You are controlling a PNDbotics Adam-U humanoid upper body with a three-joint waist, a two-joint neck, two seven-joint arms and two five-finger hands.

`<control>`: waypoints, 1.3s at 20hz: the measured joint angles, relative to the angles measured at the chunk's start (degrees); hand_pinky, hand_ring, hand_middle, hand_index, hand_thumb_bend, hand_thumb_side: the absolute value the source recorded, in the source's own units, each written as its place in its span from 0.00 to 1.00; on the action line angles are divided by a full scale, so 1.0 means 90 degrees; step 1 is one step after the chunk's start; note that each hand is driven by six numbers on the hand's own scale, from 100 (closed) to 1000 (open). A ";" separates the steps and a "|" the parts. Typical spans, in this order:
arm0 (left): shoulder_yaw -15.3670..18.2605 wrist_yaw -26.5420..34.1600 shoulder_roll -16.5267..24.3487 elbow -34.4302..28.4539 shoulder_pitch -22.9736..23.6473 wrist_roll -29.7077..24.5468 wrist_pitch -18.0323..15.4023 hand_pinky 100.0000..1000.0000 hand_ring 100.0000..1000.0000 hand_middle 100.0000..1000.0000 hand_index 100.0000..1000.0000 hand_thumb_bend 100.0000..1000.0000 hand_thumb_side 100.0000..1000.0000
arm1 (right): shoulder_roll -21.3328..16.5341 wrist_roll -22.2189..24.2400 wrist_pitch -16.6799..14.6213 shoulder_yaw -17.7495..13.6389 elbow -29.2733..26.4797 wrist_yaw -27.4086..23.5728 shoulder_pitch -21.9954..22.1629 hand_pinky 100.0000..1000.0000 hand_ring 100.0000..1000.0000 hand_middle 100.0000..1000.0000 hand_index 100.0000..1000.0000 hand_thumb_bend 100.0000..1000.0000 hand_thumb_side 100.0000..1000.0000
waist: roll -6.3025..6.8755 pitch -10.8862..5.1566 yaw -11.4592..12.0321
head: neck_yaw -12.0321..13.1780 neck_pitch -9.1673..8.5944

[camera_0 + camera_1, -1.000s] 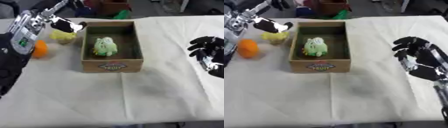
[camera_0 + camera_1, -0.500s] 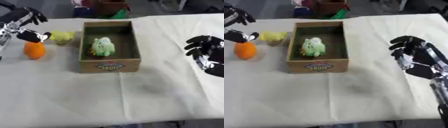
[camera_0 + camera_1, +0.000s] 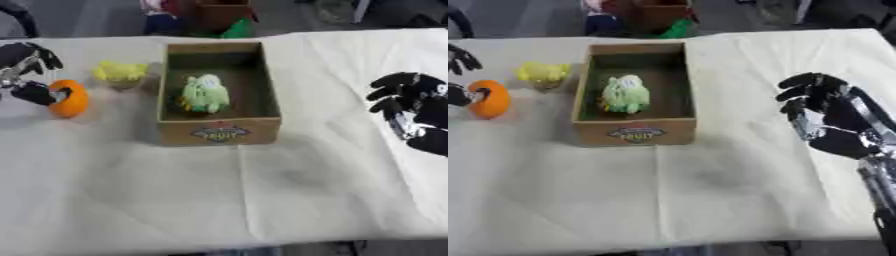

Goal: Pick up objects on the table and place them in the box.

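1. Fingers of the left robot hand spread around the orange fruit at the counter's left edge, thumb touching its near side; the curl does not close on it.
2. Right robot hand hovers over the counter's right side, fingers loosely bent, holding nothing, well apart from the box.
3. Yellow object lies just beside the box's left wall, near the orange fruit.
4. Cardboard box stands in the middle of the white-clothed counter, open top up, a green object lying inside.
5. Bare cloth fills the near half of the counter and the stretch between box and right robot hand.
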 measured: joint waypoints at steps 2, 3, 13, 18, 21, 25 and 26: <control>0.0001 -0.0189 -0.0042 0.0095 -0.0011 -0.0097 -0.0010 0.71 0.64 0.63 0.74 0.28 0.19 | 0.0000 -0.0001 -0.0001 -0.0010 0.0000 0.0000 0.0001 0.57 0.67 0.68 0.73 0.00 0.06 | 0.0000 0.0000 0.0000 | -0.0007 0.0000; 0.0001 -0.0267 -0.0054 0.0135 -0.0019 -0.0135 -0.0012 0.71 0.64 0.63 0.74 0.28 0.18 | 0.0000 -0.0001 -0.0001 -0.0011 0.0001 0.0000 0.0002 0.57 0.67 0.68 0.73 0.00 0.06 | 0.0001 0.0000 -0.0002 | -0.0015 0.0000; 0.0012 -0.0366 -0.0218 0.0107 -0.0082 0.0604 0.0094 0.55 0.32 0.24 0.38 0.03 0.11 | 0.0000 -0.0001 -0.0002 -0.0028 0.0017 0.0000 0.0004 0.57 0.67 0.68 0.73 0.00 0.06 | -0.0015 0.0005 -0.0013 | -0.0022 0.0000; -0.0031 0.0289 -0.0218 -0.0653 -0.0227 0.1036 0.0177 0.55 0.32 0.25 0.38 0.01 0.11 | 0.0000 0.0000 -0.0002 -0.0028 0.0031 0.0000 0.0005 0.57 0.67 0.68 0.73 0.00 0.06 | -0.0014 0.0005 -0.0013 | -0.0022 0.0000; -0.0188 0.0686 -0.0281 -0.1195 -0.0494 0.1084 0.0188 0.56 0.33 0.26 0.40 0.01 0.11 | 0.0000 0.0005 0.0001 -0.0027 0.0033 0.0000 0.0005 0.57 0.67 0.68 0.73 0.00 0.06 | -0.0013 -0.0004 -0.0028 | -0.0017 0.0000; -0.0563 0.0984 -0.0551 -0.1616 -0.0928 0.0923 0.0033 0.57 0.34 0.27 0.41 0.03 0.11 | 0.0000 0.0028 0.0009 -0.0011 0.0033 -0.0001 0.0002 0.57 0.67 0.68 0.73 0.00 0.06 | -0.0018 -0.0012 -0.0063 | 0.0011 0.0000; -0.0666 0.1005 -0.0651 -0.1641 -0.1036 0.0853 -0.0033 0.57 0.35 0.27 0.41 0.03 0.11 | 0.0000 0.0039 0.0005 0.0005 0.0033 -0.0002 0.0001 0.57 0.67 0.68 0.73 0.00 0.06 | -0.0022 -0.0012 -0.0083 | 0.0022 0.0000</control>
